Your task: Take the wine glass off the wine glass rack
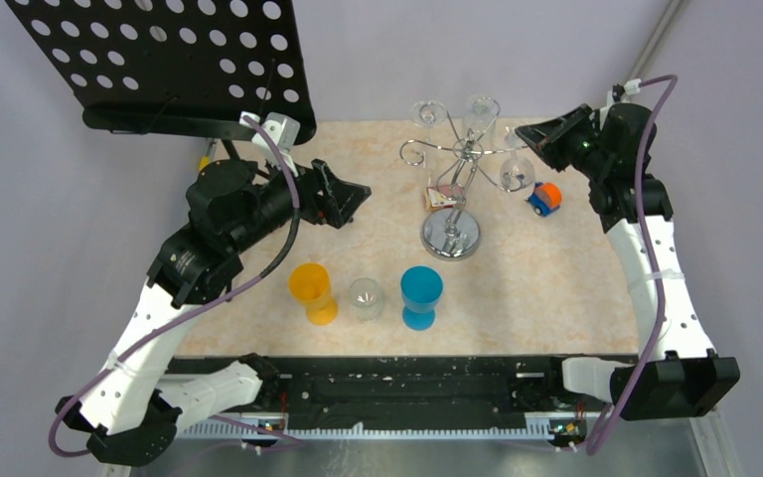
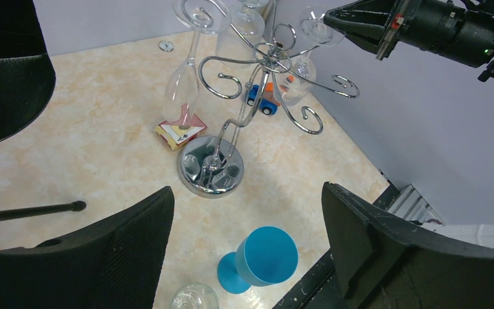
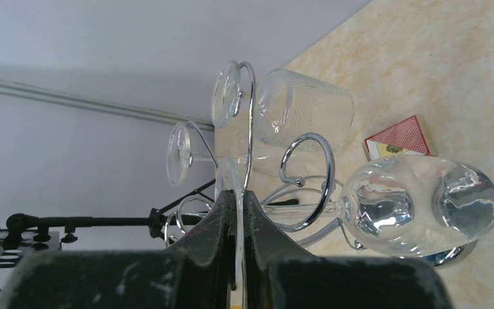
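Right wrist — right gripper (image 3: 238, 196) pinches the wine glass (image 3: 418, 206) by its foot.
A crooked pull may snag the wine glass rack (image 3: 306, 136) just ahead, toppling it.

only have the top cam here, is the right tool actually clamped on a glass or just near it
Observer: Clamped. The right wrist view shows the right tool shut on a thin clear edge of the wine glass, with the bowl just beside it.
Operator: ok and the left tool, carrying anything
Observer: No. The left wrist view shows the left tool wide open, with nothing between its fingers.
Operator: is that grip at the foot or the bowl
Observer: The foot. In the left wrist view the tip meets the round foot at the top of the wine glass rack, and the bowl hangs below.
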`<move>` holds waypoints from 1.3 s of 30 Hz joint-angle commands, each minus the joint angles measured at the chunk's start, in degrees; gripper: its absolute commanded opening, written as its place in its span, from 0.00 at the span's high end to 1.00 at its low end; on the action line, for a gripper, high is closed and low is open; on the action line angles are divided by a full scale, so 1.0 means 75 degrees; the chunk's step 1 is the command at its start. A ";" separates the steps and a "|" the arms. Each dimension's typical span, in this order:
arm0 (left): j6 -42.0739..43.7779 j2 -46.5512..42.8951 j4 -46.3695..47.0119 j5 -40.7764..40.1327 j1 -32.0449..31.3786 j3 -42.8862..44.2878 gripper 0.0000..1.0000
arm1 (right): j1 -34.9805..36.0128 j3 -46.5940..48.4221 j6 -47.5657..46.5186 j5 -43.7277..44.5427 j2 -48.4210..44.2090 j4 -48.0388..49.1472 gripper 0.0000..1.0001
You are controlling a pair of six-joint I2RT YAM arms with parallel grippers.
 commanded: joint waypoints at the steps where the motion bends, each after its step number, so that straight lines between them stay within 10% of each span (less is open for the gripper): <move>1: 0.0013 -0.0036 0.0240 -0.0037 0.0025 0.0035 0.12 | -0.0014 0.0041 0.0173 -0.0422 0.0023 0.1321 1.00; 19: 0.0084 -0.0089 0.0272 -0.0011 0.0015 0.0092 0.12 | -0.0014 0.0626 -0.0321 0.0783 0.0704 0.2130 1.00; 39: 0.0099 0.0098 0.2258 0.2068 -0.0015 -0.0332 0.12 | -0.0013 0.1637 -0.0743 0.2346 -0.1040 -0.1516 1.00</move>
